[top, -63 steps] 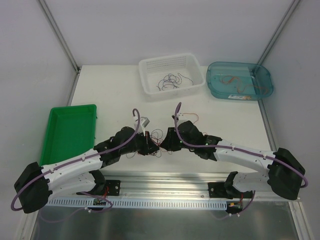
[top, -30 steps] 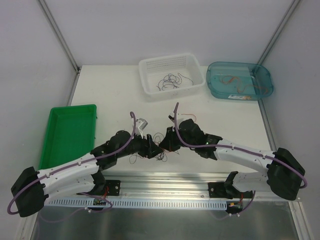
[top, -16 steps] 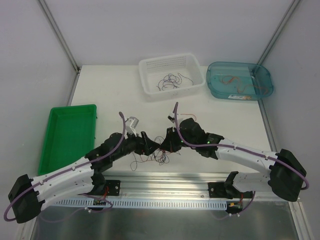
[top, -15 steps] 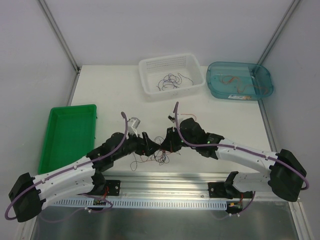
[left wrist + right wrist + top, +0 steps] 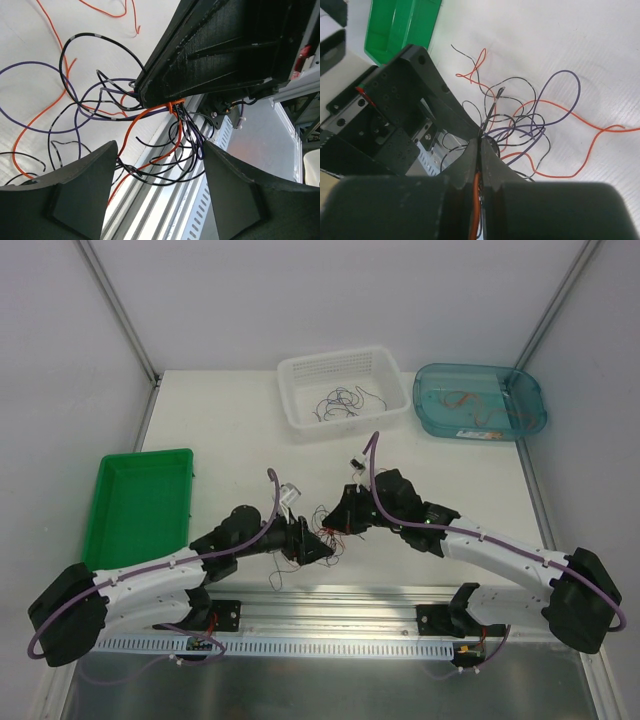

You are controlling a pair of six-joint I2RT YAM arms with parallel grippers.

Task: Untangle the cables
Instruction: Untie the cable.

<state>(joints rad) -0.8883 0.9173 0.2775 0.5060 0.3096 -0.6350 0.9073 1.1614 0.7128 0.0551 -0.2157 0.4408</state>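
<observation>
Cables: tangle by the near edge of the table, well apart from the containers.
White basket: far centre, holds dark wires.
Teal tub: far right, holds orange strands.
Left gripper: fingers spread wide, strands loose between them.
Right gripper: clenched on the cables.

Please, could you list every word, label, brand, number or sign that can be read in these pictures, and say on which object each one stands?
No text can be read in any view.
Small pale patch at the near edge of the blue tub: perhaps a label, too small to read.
White basket, green tray and cables: no lettering visible.
</observation>
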